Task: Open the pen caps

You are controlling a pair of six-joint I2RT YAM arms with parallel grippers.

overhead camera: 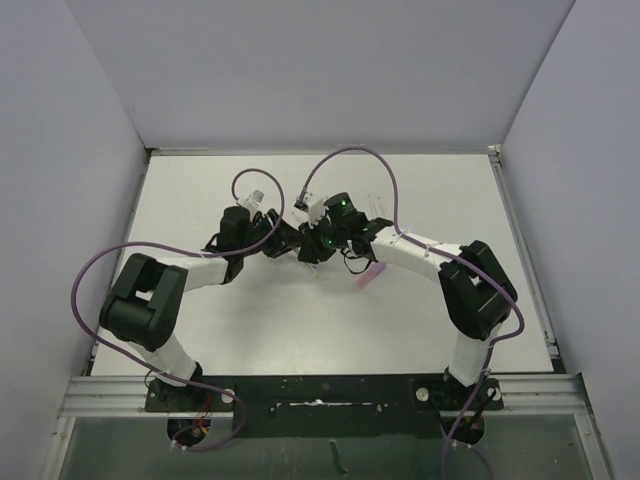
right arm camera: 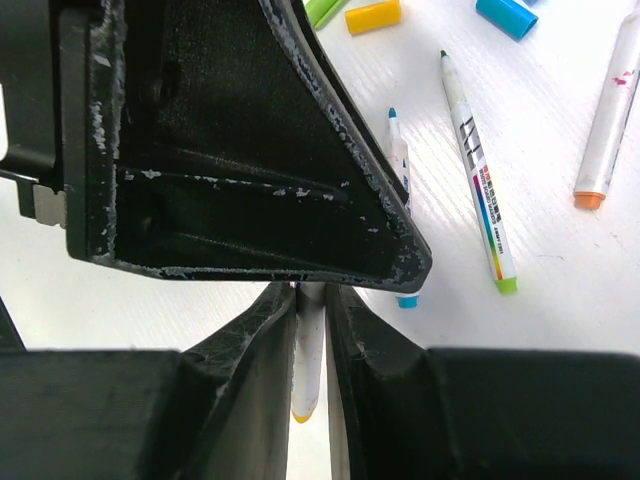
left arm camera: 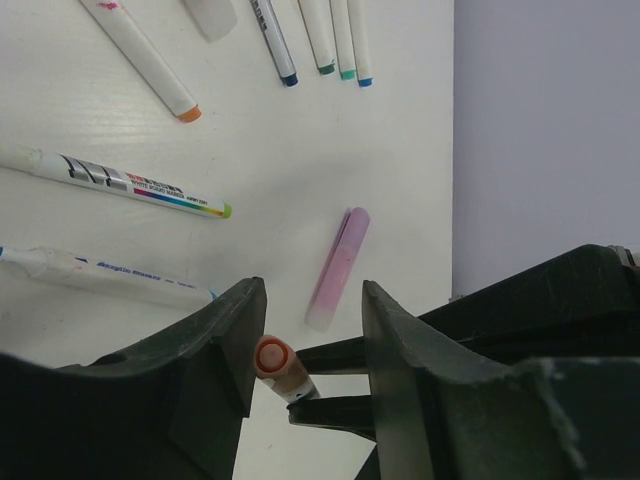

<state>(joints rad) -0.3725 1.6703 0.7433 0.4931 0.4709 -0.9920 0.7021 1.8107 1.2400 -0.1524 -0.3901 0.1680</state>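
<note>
A white pen point(right arm camera: 308, 365) with a yellow-orange end is pinched upright in my right gripper point(right arm camera: 312, 292), which is shut on its barrel. Its orange pen cap point(left arm camera: 272, 356) sticks up between the jaws of my left gripper point(left arm camera: 313, 290). The cap touches the left finger point(left arm camera: 235, 330), and a gap shows on the other side, so this gripper stands open around it. In the top view both grippers point(overhead camera: 290, 240) point(overhead camera: 314, 246) meet at the table's middle. The left finger hides the pen's capped end in the right wrist view.
A pale pink-purple marker point(left arm camera: 338, 268) lies just past the grippers. Loose yellow point(right arm camera: 372, 16), blue point(right arm camera: 506, 16) and green point(right arm camera: 322, 10) caps lie farther off. Several white pens lie around: one orange-ended point(left arm camera: 150, 60), one green-ended point(left arm camera: 130, 185), several in a row point(left arm camera: 325, 40).
</note>
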